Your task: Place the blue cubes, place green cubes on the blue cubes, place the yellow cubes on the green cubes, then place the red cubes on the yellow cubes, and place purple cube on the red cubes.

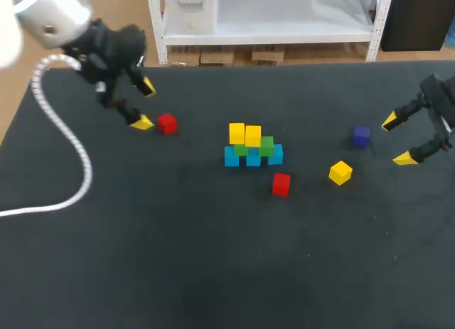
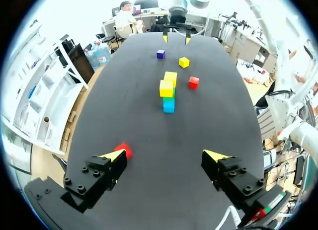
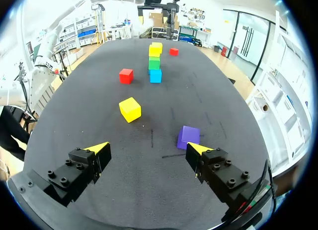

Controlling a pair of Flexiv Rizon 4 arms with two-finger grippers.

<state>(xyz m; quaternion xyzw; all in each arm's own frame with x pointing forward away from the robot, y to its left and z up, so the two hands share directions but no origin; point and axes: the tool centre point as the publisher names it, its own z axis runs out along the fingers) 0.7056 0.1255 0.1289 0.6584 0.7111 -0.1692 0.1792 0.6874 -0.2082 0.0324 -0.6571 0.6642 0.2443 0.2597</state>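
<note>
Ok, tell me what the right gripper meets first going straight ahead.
Probably the purple cube, just ahead of one fingertip of the open right gripper; the loose yellow cube lies farther on.

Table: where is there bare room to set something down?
The widest bare stretch of table lies on the robot's side of the stack. A smaller gap separates the stack from the left red cube. It is crowded right of the stack: nearer red cube, loose yellow cube, purple cube.
</note>
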